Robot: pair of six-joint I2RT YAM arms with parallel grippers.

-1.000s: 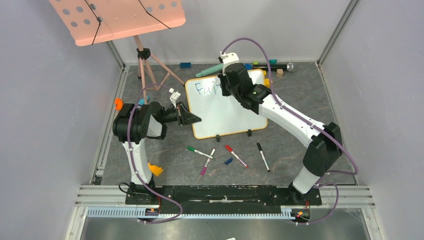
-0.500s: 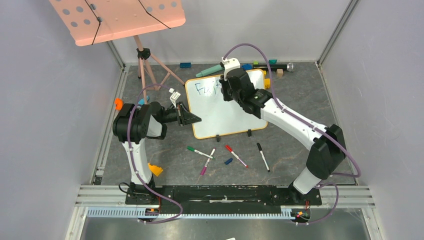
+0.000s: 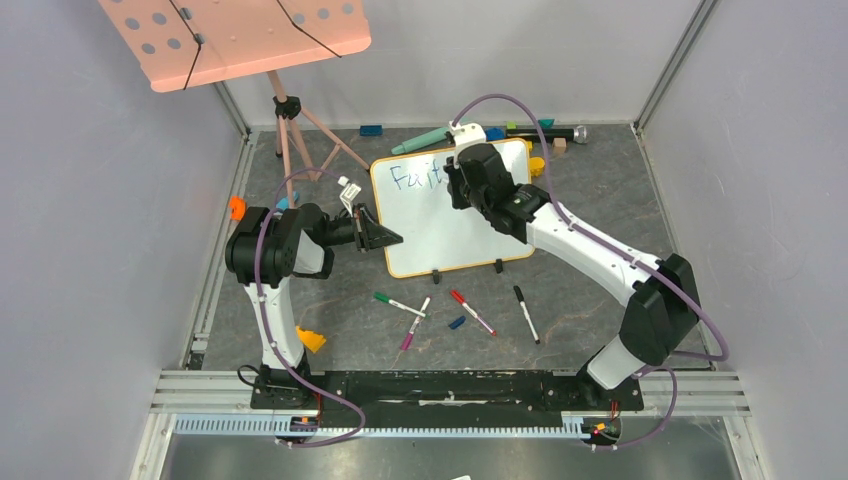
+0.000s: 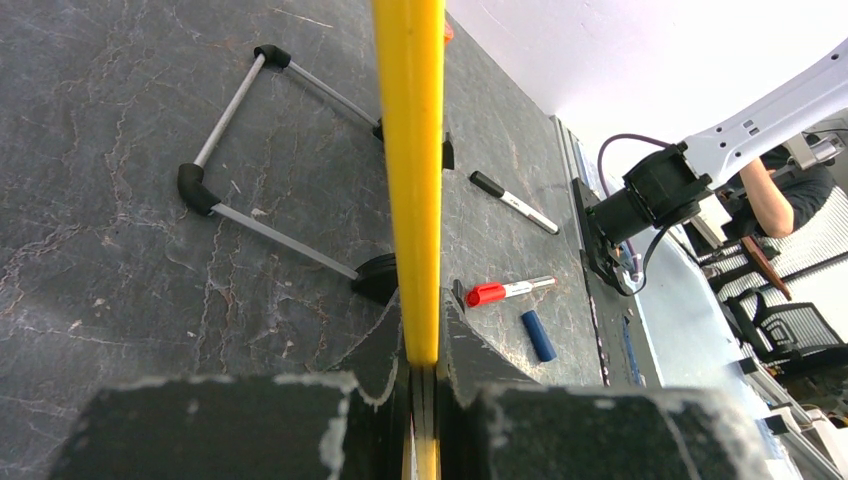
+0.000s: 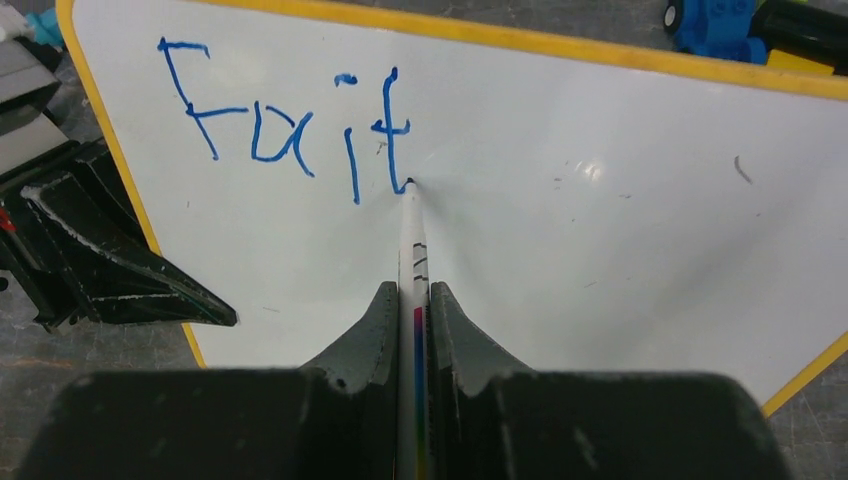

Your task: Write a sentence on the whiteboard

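The whiteboard (image 3: 450, 220) with an orange-yellow frame stands tilted on two black clip feet mid-table. Blue letters "Fait" (image 5: 285, 125) run along its top left; they also show in the top view (image 3: 418, 176). My right gripper (image 5: 413, 300) is shut on a white marker (image 5: 411, 240) whose tip touches the board just below the "t". My left gripper (image 4: 421, 330) is shut on the board's yellow left edge (image 4: 410, 150), and shows at that edge in the top view (image 3: 385, 238).
Loose markers lie in front of the board: green (image 3: 398, 304), pink (image 3: 414, 323), red (image 3: 471, 311), black (image 3: 526, 314), plus a blue cap (image 3: 456, 322). A pink music stand (image 3: 240, 35) stands back left. Toys line the back wall (image 3: 520, 130).
The right gripper moved a little way down the board. The writing went from "Fai" with a partial stroke to "Fait". The left gripper and the board stayed still.
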